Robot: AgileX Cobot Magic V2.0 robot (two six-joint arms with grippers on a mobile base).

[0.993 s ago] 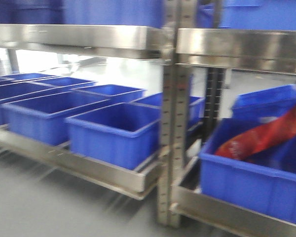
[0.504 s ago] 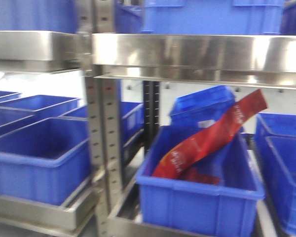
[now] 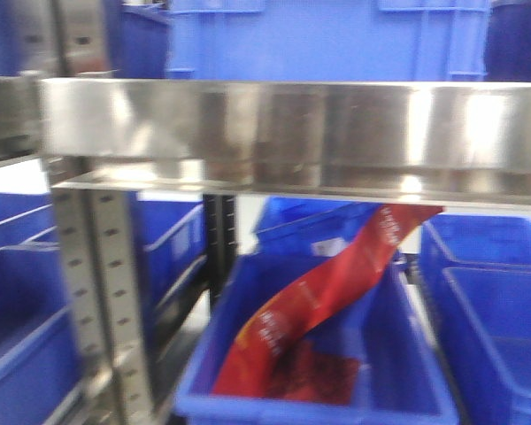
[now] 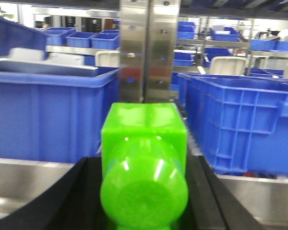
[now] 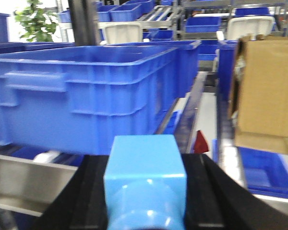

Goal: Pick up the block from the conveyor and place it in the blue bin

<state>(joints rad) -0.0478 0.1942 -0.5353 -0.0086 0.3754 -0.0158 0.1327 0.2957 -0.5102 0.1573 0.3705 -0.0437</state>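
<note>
Both blocks in hand; binning outstanding.
Clamped: left tool [image 4: 143, 163] on bright green plastic block [image 4: 144, 139], right tool [image 5: 145, 165] on light blue plastic block [image 5: 143, 148]; blue plastic bin [image 3: 398, 413] ahead in steel rack [image 3: 97, 292]; conveyor unseen.

Front view's smeared: print on the red bag [image 3: 332, 279] unreadable, its top lost behind the shelf rail [image 3: 292, 133], while the green block [image 4: 144, 167] and light blue block [image 5: 145, 177] show only in the wrist views.

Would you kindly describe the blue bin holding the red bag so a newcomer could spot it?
Look under the wide shiny steel shelf beam in the front view. The blue plastic bin sits just right of the perforated steel upright. Unlike neighbouring bins, it holds a long red bag poking past its rim.
</note>
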